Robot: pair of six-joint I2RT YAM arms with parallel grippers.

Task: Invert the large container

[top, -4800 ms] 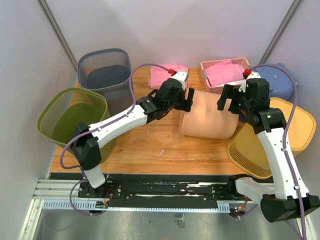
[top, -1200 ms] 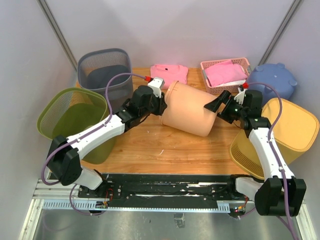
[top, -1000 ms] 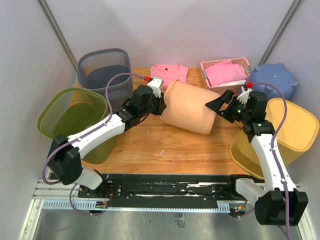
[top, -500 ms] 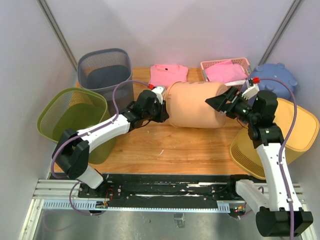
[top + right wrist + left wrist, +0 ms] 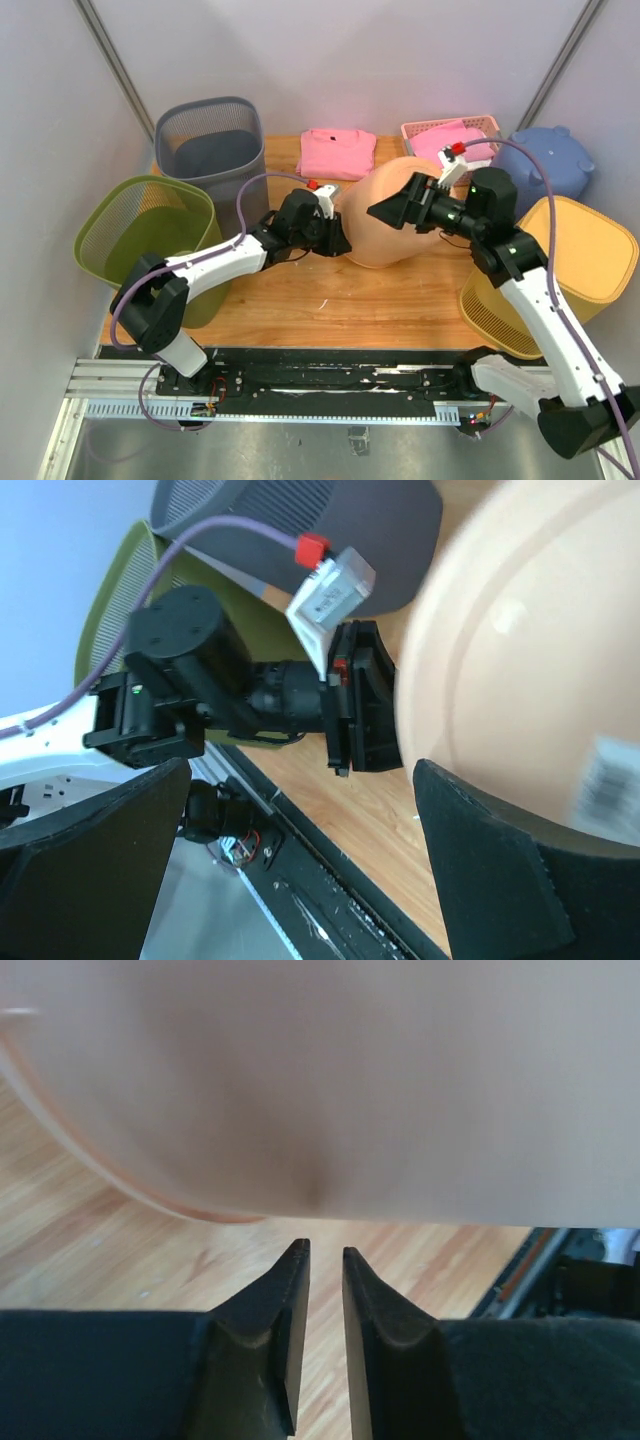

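The large container (image 5: 380, 245), a peach tub, stands tilted on the wooden table (image 5: 300, 300), its wall filling the top of the left wrist view (image 5: 330, 1080). My left gripper (image 5: 335, 238) is low against its left side. Its fingers (image 5: 285, 1300) are nearly together with a thin gap and hold nothing. My right gripper (image 5: 397, 208) reaches over the tub's top from the right and is wide open. In the right wrist view the tub's round labelled face (image 5: 540, 680) sits beside the right finger (image 5: 500, 870), and the left arm's gripper (image 5: 360, 700) touches the tub.
A grey mesh bin (image 5: 210, 140) and a green mesh bin (image 5: 140, 235) stand at the left. A yellow bin (image 5: 570, 260) and a blue bin (image 5: 550, 160) stand at the right. A pink basket (image 5: 450, 135) and a folded pink cloth (image 5: 335, 152) lie at the back.
The tub has swung from lying on its side to a more upright tilt and shifted left. My right arm moved left over it. My left gripper slid lower along its side.
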